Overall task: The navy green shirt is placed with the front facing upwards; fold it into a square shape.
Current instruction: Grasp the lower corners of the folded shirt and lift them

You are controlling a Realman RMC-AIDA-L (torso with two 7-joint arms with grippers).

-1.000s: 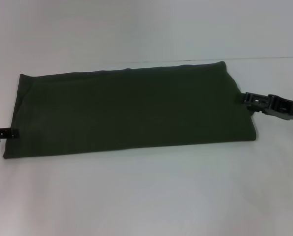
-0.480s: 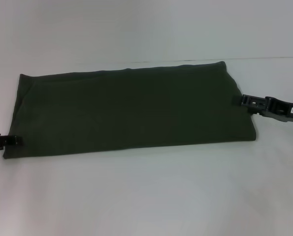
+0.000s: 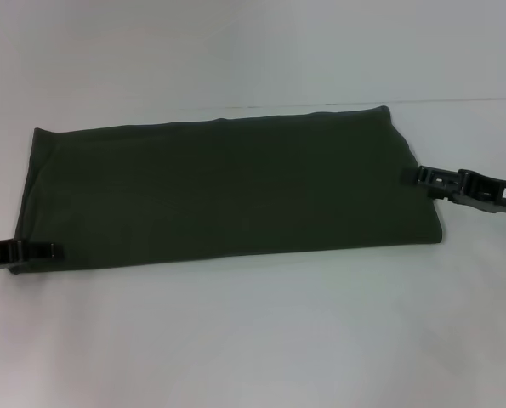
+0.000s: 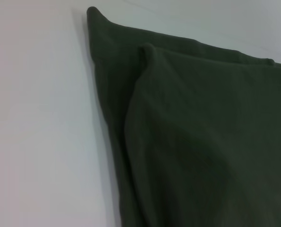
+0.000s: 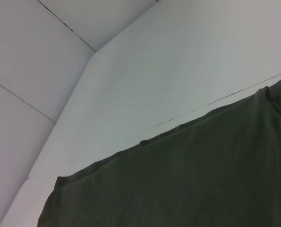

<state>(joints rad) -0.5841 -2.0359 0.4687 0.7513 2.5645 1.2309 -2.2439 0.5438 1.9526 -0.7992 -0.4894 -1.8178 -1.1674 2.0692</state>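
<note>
Across the middle of the white worktop [image 3: 253,340] in the head view, the shirt [image 3: 227,191] lies flat as a long dark green rectangle, already folded lengthwise, running from the left side toward the right and angled a bit so its right end sits nearer the far edge. No lettering shows, just plain fabric. The left claw [image 3: 31,252] comes in low from the worktop's left edge and its tip sits right at the shirt's near-left corner, touching the cloth. Can't tell if it's spread or pinching, it's just a thin dark bar from here. The right claw [image 3: 424,177] reaches in from the right edge and hovers above the shirt's right end about halfway along that short side. Same deal, can't tell whether it's spread or pressed together.

Left wrist view: the shirt [image 4: 201,142] fills most of the picture, with two layers visible, the top one set back a little from the one under it, both with pointed corners. Bare worktop [image 4: 36,118] beside it. No fingers in sight.

Right wrist view: a broad stretch of shirt [image 5: 187,179] with a slightly wavy edge against the worktop [image 5: 178,71], and a thin dark seam line runs across the white surface behind it. No fingers here either.
</note>
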